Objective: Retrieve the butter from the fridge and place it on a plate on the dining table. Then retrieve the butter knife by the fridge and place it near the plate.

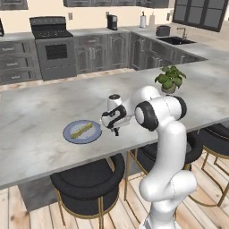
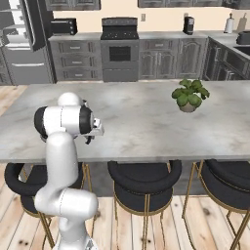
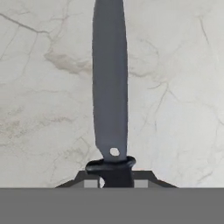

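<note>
Look left to right across the left base view. First you see the stove (image 1: 53, 47) by the back wall, well away from the counter (image 1: 40, 107). On the counter near its front edge sits the plate (image 1: 70, 133), and the butter (image 1: 82, 130) lies flat on it. Just right of the plate hangs your pincer (image 1: 116, 131), low over the stone. The white arm (image 1: 165, 147) bends in behind it. Farther right a plant (image 1: 170, 79) in a pot stands on the counter, well apart from the plate. A sink (image 1: 176, 40) is past it in the far corner. Black stools (image 1: 87, 181) are tucked under the front edge of the counter.

In the right base view you see the fridge (image 2: 17, 41) far left with a door open, and the arm covers the plate.

In the hand view the pincer (image 3: 114, 180) is clamped on the knife (image 3: 110, 87) at its black handle. The grey blade points straight away over bare stone. You cannot tell if the blade touches the counter.
</note>
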